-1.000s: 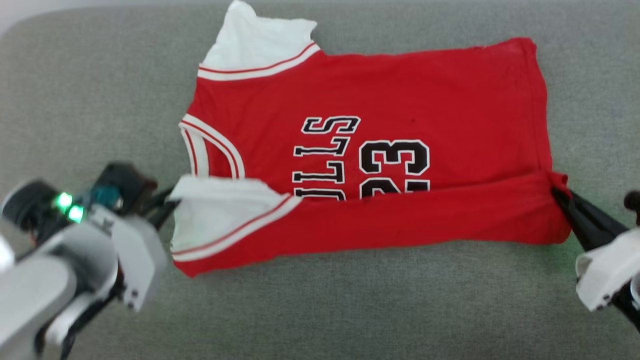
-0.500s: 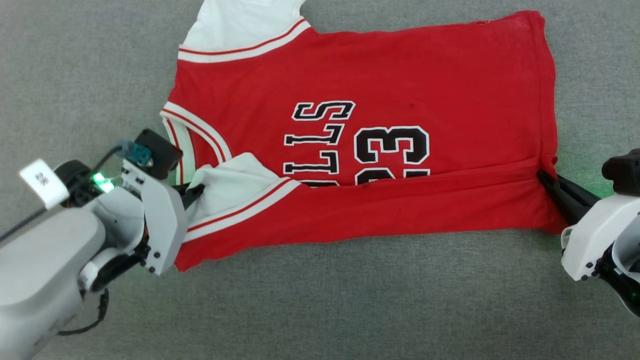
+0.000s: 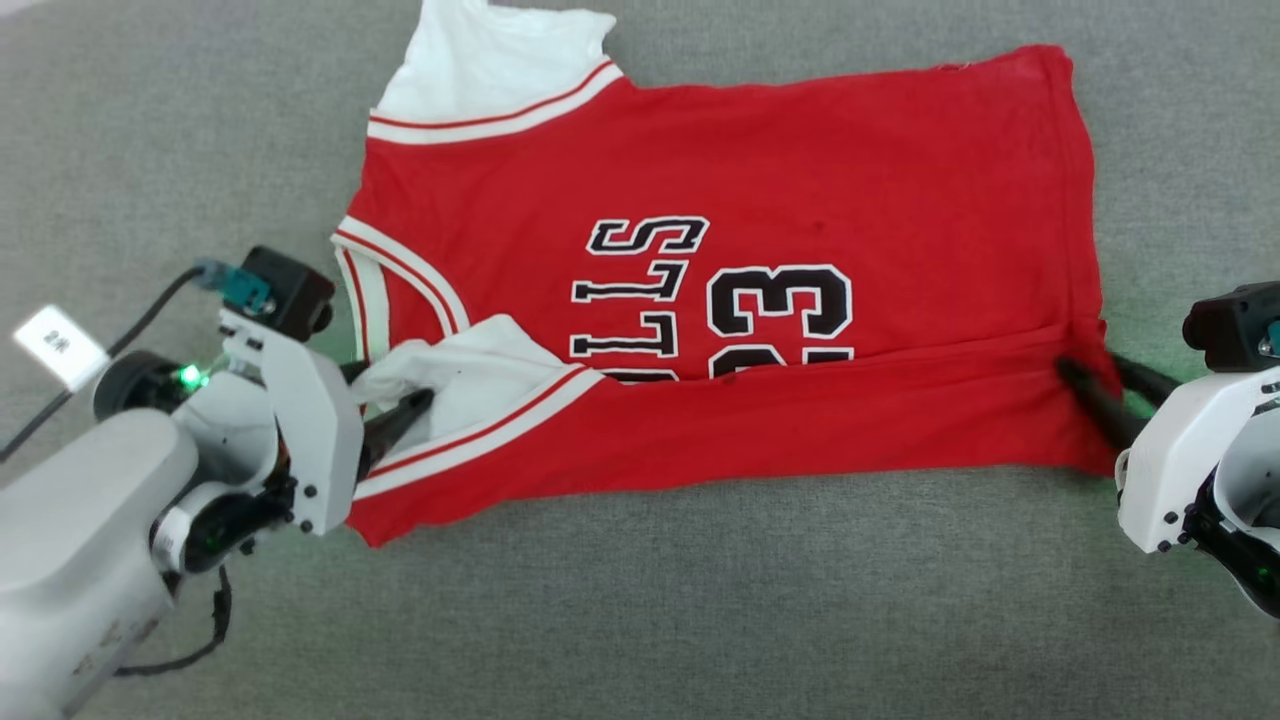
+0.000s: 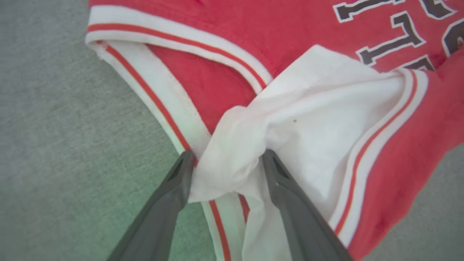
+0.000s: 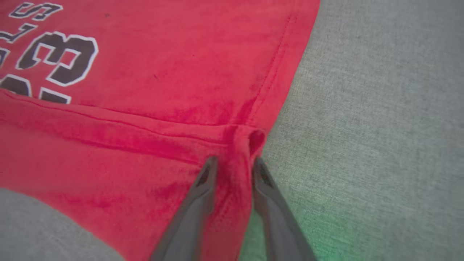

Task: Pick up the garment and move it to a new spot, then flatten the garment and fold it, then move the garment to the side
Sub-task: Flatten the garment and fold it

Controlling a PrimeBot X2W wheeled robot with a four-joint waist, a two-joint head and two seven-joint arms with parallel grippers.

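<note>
The garment [image 3: 750,180], a red shirt with black lettering and white sleeve ends, lies flat on the grey surface, its near long edge folded over onto the body. My left gripper [image 3: 385,392] is at the folded white sleeve. In the left wrist view it [image 4: 227,156] stands open, with bunched white sleeve cloth [image 4: 326,108] lying loose between its fingers. At the hem corner on the right, my right gripper [image 3: 1093,368] has its fingers parted. The right wrist view shows it [image 5: 235,161] straddling a ridge of the red hem [image 5: 232,137].
Grey woven fabric surface [image 3: 640,600] spreads on all sides of the shirt. A white tag [image 3: 58,345] and a dark cable hang by my left arm at the far left.
Both grippers were shut on the shirt's near edge and have now let go: the left jaws stand wide, the right jaws have parted a little. The head camera has shifted slightly.
</note>
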